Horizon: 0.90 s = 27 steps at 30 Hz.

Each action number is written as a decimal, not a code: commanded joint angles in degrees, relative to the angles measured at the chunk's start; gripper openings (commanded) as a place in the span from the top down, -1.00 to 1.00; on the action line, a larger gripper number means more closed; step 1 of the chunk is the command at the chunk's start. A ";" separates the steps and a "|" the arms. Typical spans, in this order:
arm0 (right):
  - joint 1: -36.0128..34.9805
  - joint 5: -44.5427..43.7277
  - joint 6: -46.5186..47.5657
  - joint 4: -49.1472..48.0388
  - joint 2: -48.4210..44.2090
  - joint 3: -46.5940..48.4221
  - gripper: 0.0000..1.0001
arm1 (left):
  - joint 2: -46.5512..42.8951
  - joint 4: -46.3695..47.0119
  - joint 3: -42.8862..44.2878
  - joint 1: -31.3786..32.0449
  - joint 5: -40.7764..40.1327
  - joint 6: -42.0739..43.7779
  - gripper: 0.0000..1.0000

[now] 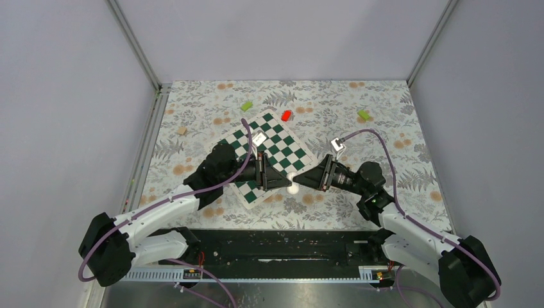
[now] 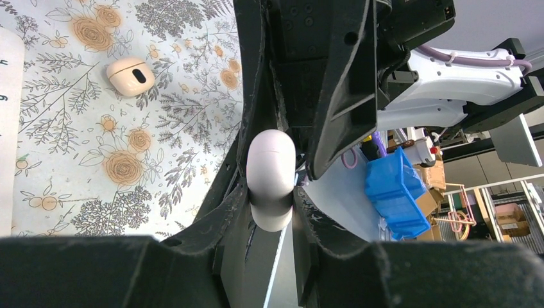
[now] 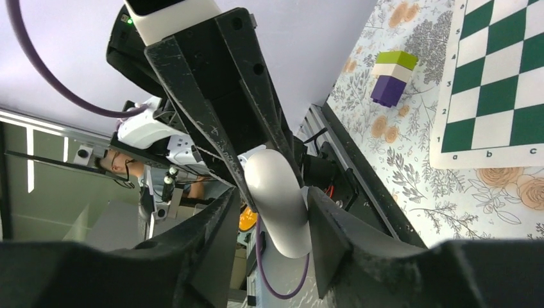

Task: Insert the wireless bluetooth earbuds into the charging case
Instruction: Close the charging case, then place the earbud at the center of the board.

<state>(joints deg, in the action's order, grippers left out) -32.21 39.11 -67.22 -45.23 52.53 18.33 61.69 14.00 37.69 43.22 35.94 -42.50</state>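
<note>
Both hands are on the white charging case, held up off the table [image 1: 385, 115]. The left hand [image 2: 269, 208] is clamped on it, and the right hand [image 3: 277, 218] looks closed on it too, though it's hard to be sure from this angle. It's smooth, glossy, rounded plastic, so I'd let go of one side slowly. The beige thing [image 2: 130, 77] with its dark slot lies well apart on the floral cloth.

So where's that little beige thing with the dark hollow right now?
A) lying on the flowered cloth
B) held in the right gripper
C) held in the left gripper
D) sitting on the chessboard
A: the left wrist view shows the beige thing lying by itself on the flowered cloth, with no fingers around it.
</note>
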 commanded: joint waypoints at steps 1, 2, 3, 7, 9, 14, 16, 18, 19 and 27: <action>-0.66 2.79 2.40 0.49 -0.89 3.15 0.07 | -0.16 2.41 1.60 -0.58 -1.67 0.80 1.00; -0.66 2.81 2.38 0.42 -0.78 3.24 0.11 | -0.10 2.64 1.51 -0.57 -1.60 0.54 1.00; -0.64 2.81 2.32 0.45 -0.84 3.32 0.16 | 0.01 2.84 1.51 -0.57 -1.53 0.42 1.00; -0.66 2.51 2.72 1.42 -0.93 3.78 0.40 | 0.46 3.63 1.59 -0.51 -0.74 -0.01 1.00; -0.66 2.25 2.90 2.05 -0.93 3.88 0.61 | 0.71 3.97 1.79 -0.54 0.02 -0.12 1.00; -0.66 1.68 3.10 3.27 -0.74 3.61 0.76 | 2.19 5.79 2.28 -0.55 2.86 -1.30 -0.10; -0.66 1.46 3.16 3.75 -0.81 3.69 0.78 | 2.71 4.67 2.82 -0.54 2.57 -1.53 -0.46; -0.66 1.21 3.79 5.12 -1.09 3.94 0.80 | 2.84 3.43 3.25 -0.66 1.56 -1.22 -0.65; -0.66 1.03 4.34 5.83 -1.30 4.03 0.80 | 2.79 3.15 3.32 -0.67 1.17 -1.12 -0.78; -0.66 -1.09 6.67 11.78 -2.49 4.66 0.88 | -0.44 1.44 2.82 -1.22 -2.15 0.31 -0.98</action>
<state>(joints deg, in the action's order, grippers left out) -32.53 39.48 -62.89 -35.86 51.27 19.86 64.16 14.39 38.28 42.65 36.12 -43.42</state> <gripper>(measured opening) 0.366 0.985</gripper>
